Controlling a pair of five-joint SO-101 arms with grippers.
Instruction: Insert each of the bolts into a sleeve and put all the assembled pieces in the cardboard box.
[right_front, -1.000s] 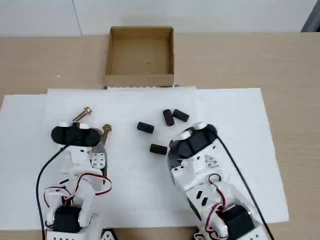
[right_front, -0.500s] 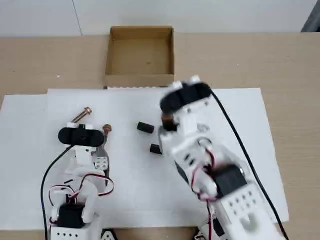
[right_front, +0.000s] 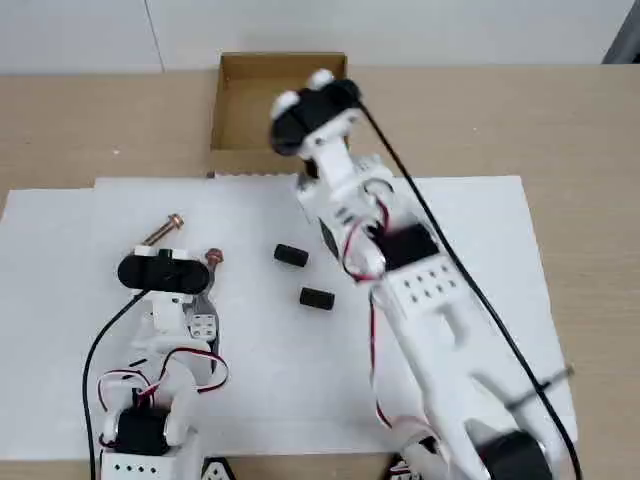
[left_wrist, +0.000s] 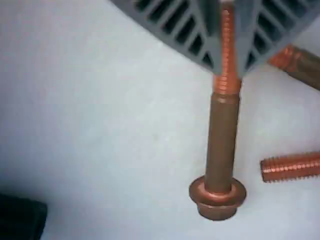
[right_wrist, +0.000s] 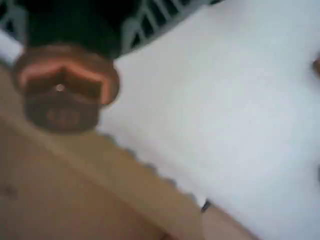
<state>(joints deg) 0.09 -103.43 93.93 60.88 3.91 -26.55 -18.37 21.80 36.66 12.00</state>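
White paper (right_front: 60, 300) on tan table (right_front: 100, 120), left claw (left_wrist: 227, 65) pinching bolt (left_wrist: 222, 130), right claw (right_wrist: 75, 30) pinching sleeved bolt (right_wrist: 65, 90) at cardboard box (right_front: 240, 160)

No legible text, no labels, numbers or signs, nothing readable anywhere

Lab workbench, wooden table (right_front: 100, 120), white paper (right_front: 262, 372)

Right arm swings off the middle of the white sheet (right_front: 250, 350) toward the table's far edge. Right gripper (right_wrist: 75, 27), clamped on sleeved bolt (right_wrist: 65, 95), now sits over the cardboard box (right_front: 250, 158) near wall.
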